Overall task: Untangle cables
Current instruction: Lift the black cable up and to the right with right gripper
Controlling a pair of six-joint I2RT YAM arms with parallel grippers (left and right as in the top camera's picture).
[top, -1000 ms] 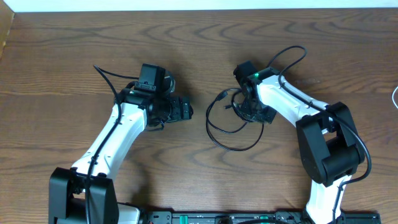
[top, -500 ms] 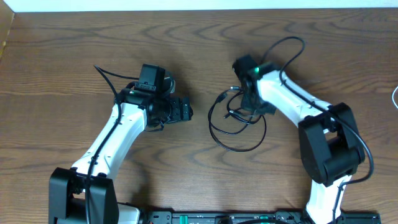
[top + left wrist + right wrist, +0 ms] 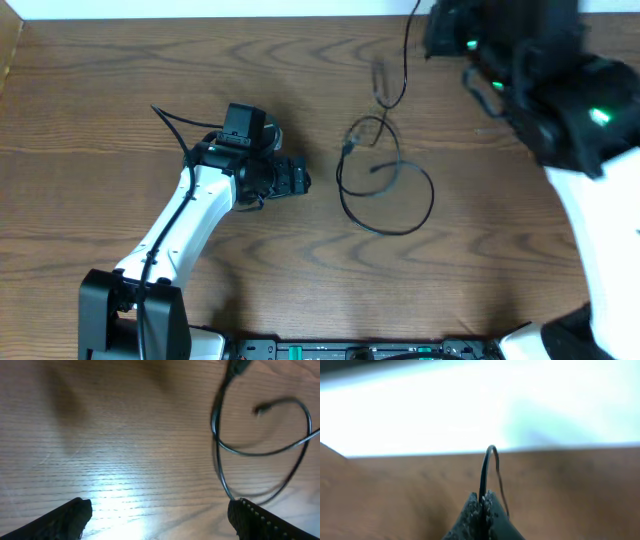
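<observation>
A thin black cable (image 3: 385, 190) lies in loose loops at the table's middle, with small plug ends. One strand rises from it toward the raised right arm. My right gripper (image 3: 484, 505) is shut on that black cable strand (image 3: 485, 472), held high above the table; in the overhead view the arm is blurred at the top right (image 3: 540, 80). My left gripper (image 3: 160, 515) is open and empty, low over the wood, just left of the loops (image 3: 260, 445). In the overhead view it sits at left centre (image 3: 295, 178).
The table's far edge runs along the top, with a bright white surface beyond it. The bases of both arms stand at the front edge.
My right arm has risen high toward the camera with a cable strand in its jaws. The loops have stretched and shifted toward the far edge. The left arm has not moved.
</observation>
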